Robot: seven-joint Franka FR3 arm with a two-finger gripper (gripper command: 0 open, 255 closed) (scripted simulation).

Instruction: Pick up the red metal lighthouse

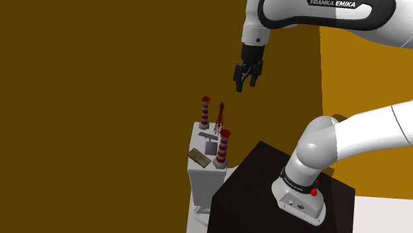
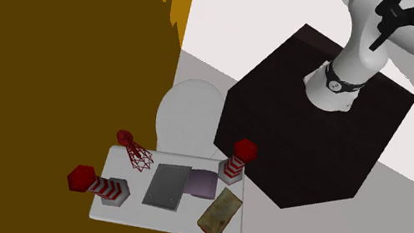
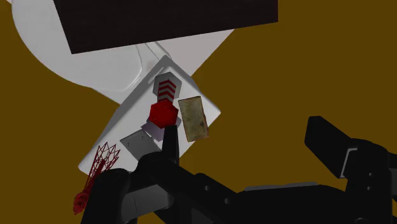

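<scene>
High above the white tank (image 1: 200, 180), the gripper (image 1: 245, 85) hangs open and empty, with the red lattice lighthouse (image 1: 220, 115) standing upright well below it, slightly toward the shoulder view's left.

This looks like a bathroom in a home. A white toilet (image 2: 188, 117) with a round lid sits near the middle of the second exterior view. In the shoulder view its tank (image 1: 204, 180) stands by a brown wall (image 1: 99, 99). The floor (image 2: 408, 226) at the lower right is pale grey.
</scene>
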